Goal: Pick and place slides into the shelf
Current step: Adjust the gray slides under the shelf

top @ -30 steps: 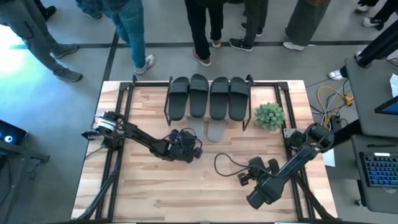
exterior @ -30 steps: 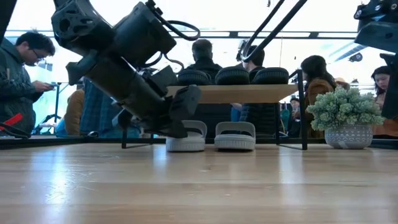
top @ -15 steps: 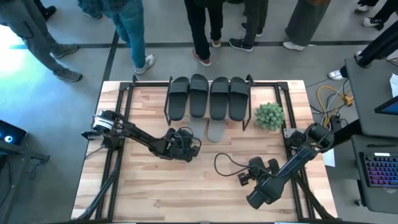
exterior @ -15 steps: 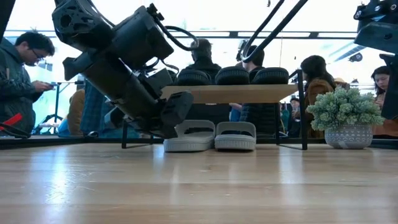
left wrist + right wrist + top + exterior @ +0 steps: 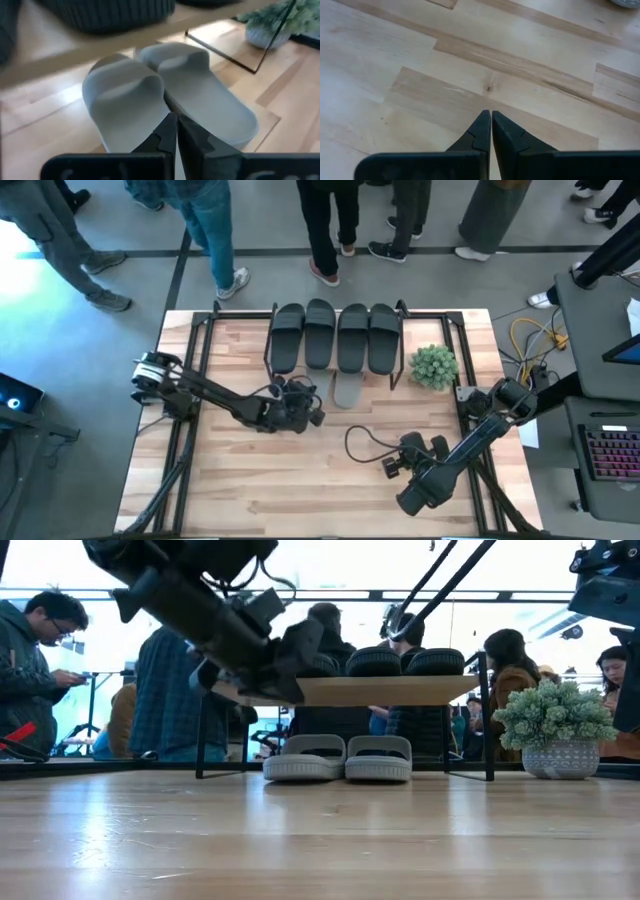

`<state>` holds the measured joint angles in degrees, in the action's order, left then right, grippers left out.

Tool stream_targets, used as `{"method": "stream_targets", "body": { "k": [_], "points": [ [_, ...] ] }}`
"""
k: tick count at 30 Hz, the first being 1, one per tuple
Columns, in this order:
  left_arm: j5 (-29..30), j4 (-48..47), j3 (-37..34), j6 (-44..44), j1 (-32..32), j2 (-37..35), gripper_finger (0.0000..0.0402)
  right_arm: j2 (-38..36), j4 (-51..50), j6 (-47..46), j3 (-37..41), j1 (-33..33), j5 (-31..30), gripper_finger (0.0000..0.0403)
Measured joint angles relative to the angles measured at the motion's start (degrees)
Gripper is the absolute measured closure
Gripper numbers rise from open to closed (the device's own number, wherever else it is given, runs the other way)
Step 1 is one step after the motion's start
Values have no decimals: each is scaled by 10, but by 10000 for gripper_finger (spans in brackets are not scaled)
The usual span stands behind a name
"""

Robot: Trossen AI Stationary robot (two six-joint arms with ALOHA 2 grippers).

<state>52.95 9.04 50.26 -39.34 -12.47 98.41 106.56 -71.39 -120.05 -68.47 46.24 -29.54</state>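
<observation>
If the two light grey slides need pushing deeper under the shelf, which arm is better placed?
Probably the left. The left gripper, shut and empty, hovers just before the light grey slides at the shelf. The right gripper, also shut, is farther back over bare table.

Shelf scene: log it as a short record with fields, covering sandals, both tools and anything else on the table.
top board: four dark sandals side by side on the shelf
under it: two light grey sandals side by side
left tool: shut, empty, raised in front of the grey pair
right tool: shut, empty, over bare table
also: potted plant beside the shelf
</observation>
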Motion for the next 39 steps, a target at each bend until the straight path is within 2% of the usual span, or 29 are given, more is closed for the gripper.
{"method": "stream_targets", "body": {
  "k": [4,7,14,20,28,34,39],
  "points": [
    [-43,-1,-1,5,-6,-21,402,0,0,0,0,0,0,394],
    [-72,0,0,-30,-27,-22,402,0,2,0,0,0,0,394],
    [-73,-5,0,-126,-77,4,402,0,2,0,0,0,13,394],
    [-81,7,0,-144,-89,42,402,0,2,0,1,0,12,394],
    [-90,11,1,-145,-76,88,402,0,1,0,2,0,12,394],
    [-90,10,0,-142,-48,98,402,0,0,0,3,0,11,394],
    [-92,11,0,-101,-16,103,402,0,-1,0,4,0,10,394]
  ]
}}
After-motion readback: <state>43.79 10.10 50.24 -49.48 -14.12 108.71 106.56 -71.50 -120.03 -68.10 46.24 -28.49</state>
